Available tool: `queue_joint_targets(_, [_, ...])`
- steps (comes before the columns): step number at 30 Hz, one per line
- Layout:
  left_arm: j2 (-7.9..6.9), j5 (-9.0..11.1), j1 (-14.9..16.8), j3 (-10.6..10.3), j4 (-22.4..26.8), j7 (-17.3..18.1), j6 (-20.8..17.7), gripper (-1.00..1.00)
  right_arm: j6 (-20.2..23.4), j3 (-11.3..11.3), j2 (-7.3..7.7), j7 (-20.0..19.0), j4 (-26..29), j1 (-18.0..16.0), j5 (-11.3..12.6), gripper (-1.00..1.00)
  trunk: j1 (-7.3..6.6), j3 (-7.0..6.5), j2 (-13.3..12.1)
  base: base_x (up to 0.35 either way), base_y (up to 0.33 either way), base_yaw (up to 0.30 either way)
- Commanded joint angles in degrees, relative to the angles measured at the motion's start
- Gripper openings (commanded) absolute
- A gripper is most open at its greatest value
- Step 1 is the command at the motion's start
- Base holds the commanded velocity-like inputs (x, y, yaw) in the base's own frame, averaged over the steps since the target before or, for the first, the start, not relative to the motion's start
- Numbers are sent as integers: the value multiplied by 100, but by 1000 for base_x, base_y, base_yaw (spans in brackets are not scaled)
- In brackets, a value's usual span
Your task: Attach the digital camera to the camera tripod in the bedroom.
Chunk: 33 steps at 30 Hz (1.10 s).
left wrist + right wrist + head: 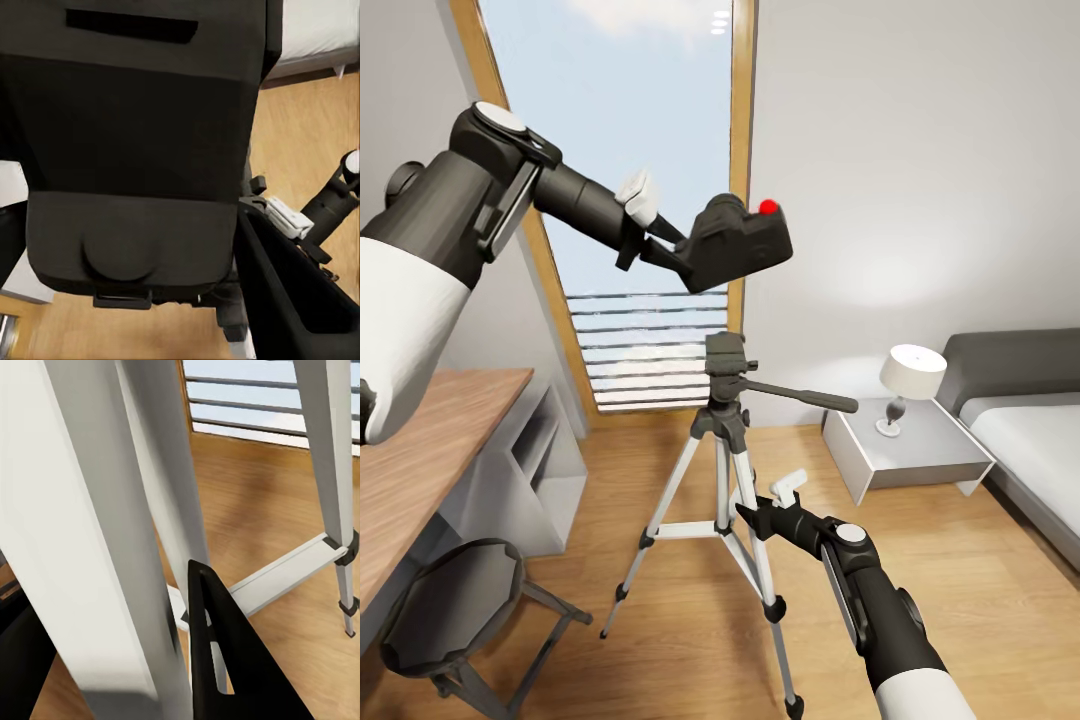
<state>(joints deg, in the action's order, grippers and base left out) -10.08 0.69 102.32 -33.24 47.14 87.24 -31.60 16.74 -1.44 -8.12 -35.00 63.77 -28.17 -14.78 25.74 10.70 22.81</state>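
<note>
Above the silver-legged camera tripod (725,470) hangs the black, red-buttoned digital camera (740,240).

1. The digital camera (740,243) is a black boxy body with a red button on top. It is held up in the air, tilted, in front of the tall window, above the tripod's head and apart from it.
2. The camera tripod (725,470) stands upright on the light wood floor, its silver legs spread. Its black pan handle points toward the bed.

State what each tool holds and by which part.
Left tool grips the digital camera at its near end. Right tool sits at a camera tripod leg; grip unclear.
</note>
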Motion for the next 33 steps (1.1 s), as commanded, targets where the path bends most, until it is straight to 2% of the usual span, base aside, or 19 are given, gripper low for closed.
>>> queue_joint_targets(1, [0, 22, 9, -22, 18, 14, -124, -100, 22, -21, -6, -42, 4, -4, -96, -100, 4, 13, 11, 0, 0, 0])
queue_joint_targets(7, [12, 65, 8, -64, 511, -9, -763, -100, 22, -20, -6, -42, 4, -4, -96, -100, 4, 13, 11, 0, 0, 0])
queue_joint_targets(10, [-11, -1, 8, -202, 764, -56, -916, -100, 22, -22, -6, -42, 4, -4, -96, -100, 4, 13, 11, 0, 0, 0])
queue_joint_targets(14, [-50, -213, 8, -507, 910, -161, -994, -100, 22, -17, -6, -42, 3, -4, -96, -100, 4, 13, 11, 0, 0, 0])
queue_joint_targets(15, [-57, -324, 8, -635, 936, -215, -1025, -100, 22, -16, -6, -42, 4, -4, -96, -100, 4, 13, 11, 0, 0, 0])
queue_joint_targets(17, [-55, -429, 8, -745, 952, -261, -1082, -100, 22, -18, -6, -42, 4, -4, -96, -100, 4, 13, 11, 0, 0, 0])
queue_joint_targets(20, [-49, -627, 8, -919, 985, -331, -1409, -100, 25, -21, -6, -42, -3, -4, -96, -100, 4, 13, 11, 0, 0, 0])
queue_joint_targets(24, [-62, -677, 8, -962, 1059, -349, -1576, -100, 29, -20, -6, -42, -14, -4, -96, -100, 4, 13, 11, 0, 0, 0])
queue_joint_targets(33, [-97, -695, 8, -988, 1264, -350, -1659, -100, 31, -20, -6, -42, -14, -4, -96, -100, 4, 13, 11, 0, 0, 0])
